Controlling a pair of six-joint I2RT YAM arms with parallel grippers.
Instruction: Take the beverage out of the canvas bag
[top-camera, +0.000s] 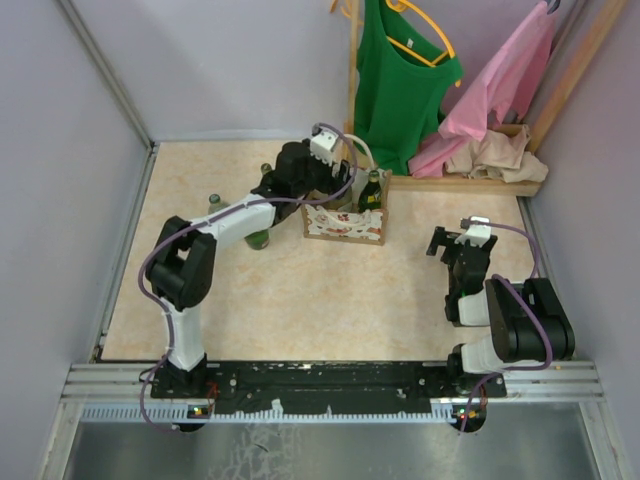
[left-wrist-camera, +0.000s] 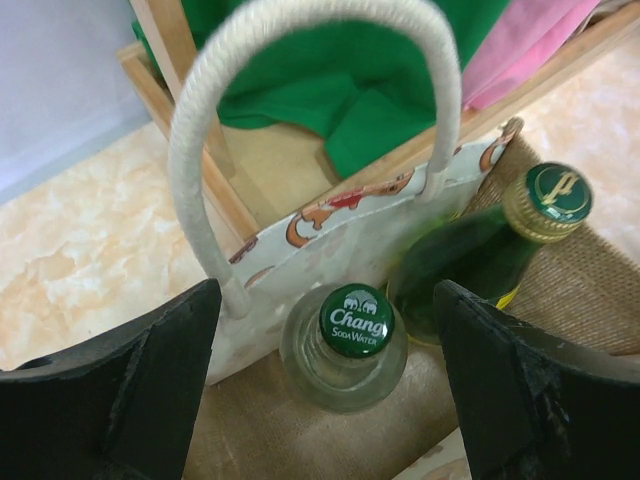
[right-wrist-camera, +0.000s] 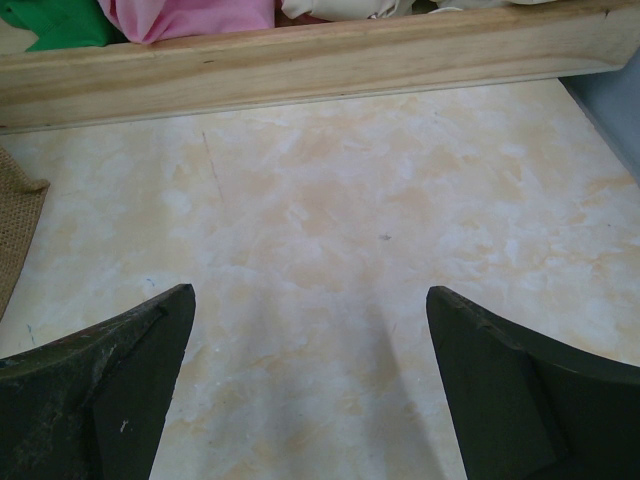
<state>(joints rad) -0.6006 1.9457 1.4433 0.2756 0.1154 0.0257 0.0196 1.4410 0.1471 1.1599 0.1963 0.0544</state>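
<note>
Bag stood upright mid-table, just in front of the wooden rack. Small boxy cream canvas, red-and-dark print on the side, brown burlap-like lining, thick white loop handle standing up.

Two bottles sat in the bag, upright and side by side. Clear bottle had a green cap reading "Chang Soda Water". Green bottle had a gold-rimmed green cap with a crest.

Left claw hung over the bag mouth, jaws spread wide either side of the clear bottle's neck, touching neither bottle as far as the wrist view showed; it held nothing.

Right claw was well apart from the bag, low over bare table, jaws wide open and empty.

Hard to make out: bottle bodies below the shoulders were hidden inside the bag. From the top view the left arm covered most of the bag's left half, so only the green bottle showed there. Three more bottles stood on the table to the left, partly behind the left arm; their labels could not be read. Finger bases of both claws were cut off at the frame edges.
</note>
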